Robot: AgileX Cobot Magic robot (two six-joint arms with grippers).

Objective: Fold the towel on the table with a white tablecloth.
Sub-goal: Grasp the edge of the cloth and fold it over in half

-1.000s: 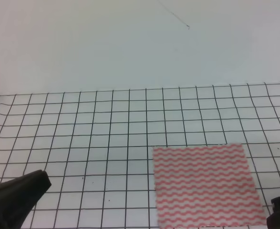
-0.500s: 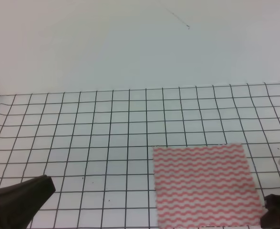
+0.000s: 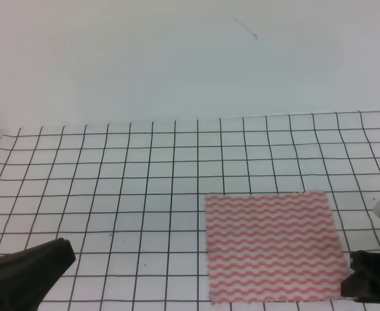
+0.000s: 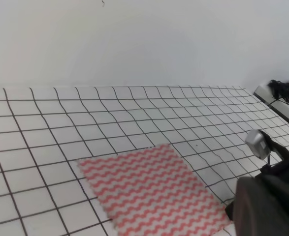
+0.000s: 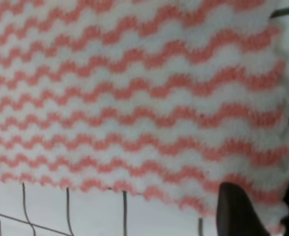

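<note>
1. Exterior high view: the right gripper (image 3: 371, 285) has crept inward to the near-right corner of the towel (image 3: 272, 246), so a corner grab looks imminent.
2. Its jaws stand spread over the towel edge; one finger (image 5: 238, 211) is visible.
3. Left gripper (image 3: 28, 272) waits well apart, its state unclear.
4. The towel lies flat on the tablecloth (image 3: 112, 181); nothing obstructs.

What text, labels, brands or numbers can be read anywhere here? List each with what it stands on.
None: no view shows readable text.
The pink-and-white wavy-striped towel bears only its pattern.
The white black-gridded tablecloth shows only lines.
The bare white wall carries one thin dark mark, not writing.
</note>
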